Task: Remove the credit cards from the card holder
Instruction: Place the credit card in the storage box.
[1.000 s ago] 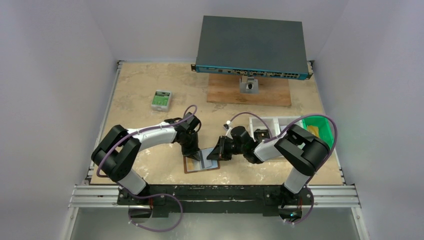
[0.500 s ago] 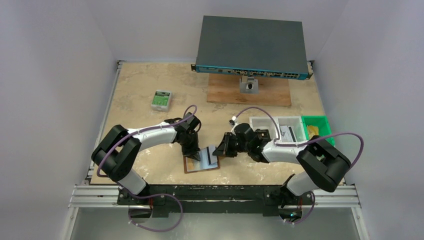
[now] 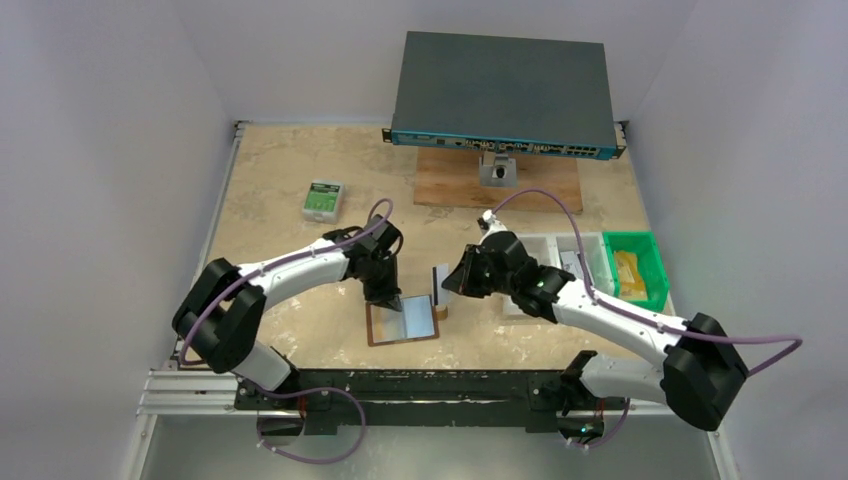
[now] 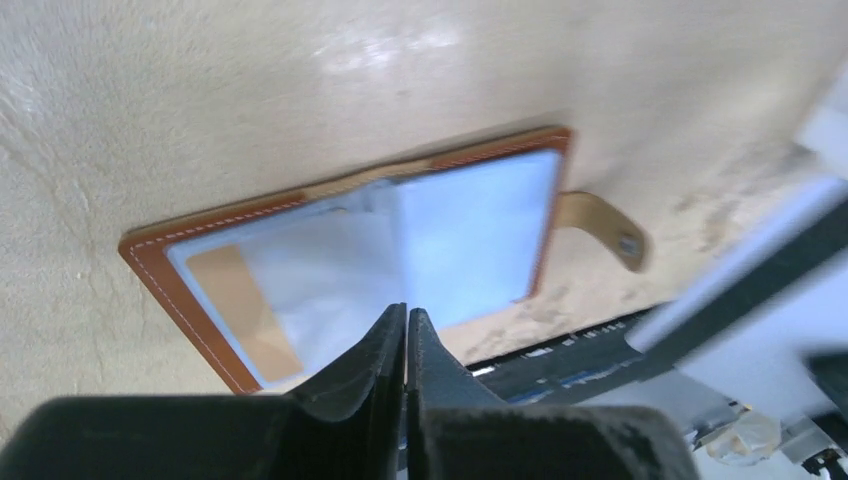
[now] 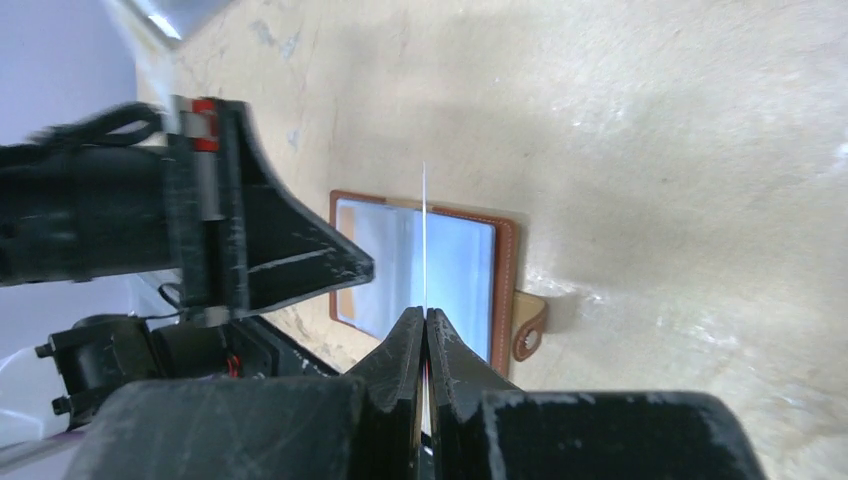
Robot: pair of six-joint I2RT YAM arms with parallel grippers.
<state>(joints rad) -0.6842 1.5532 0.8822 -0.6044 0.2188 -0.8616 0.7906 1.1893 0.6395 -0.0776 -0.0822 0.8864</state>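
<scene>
One card holder open flat, one card clamped in right jaws, left jaws together above it

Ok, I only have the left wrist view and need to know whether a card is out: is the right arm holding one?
Observer: Yes. The right fingers are shut on a thin white card, which shows edge-on in the right wrist view.
Operator: Is it out of the pockets?
Observer: It looks so. From above, the card stands upright just past the right edge of the card holder, by the snap tab.
Operator: Anywhere to drop it?
Observer: White bins and a green bin stand further right on the table.
</scene>
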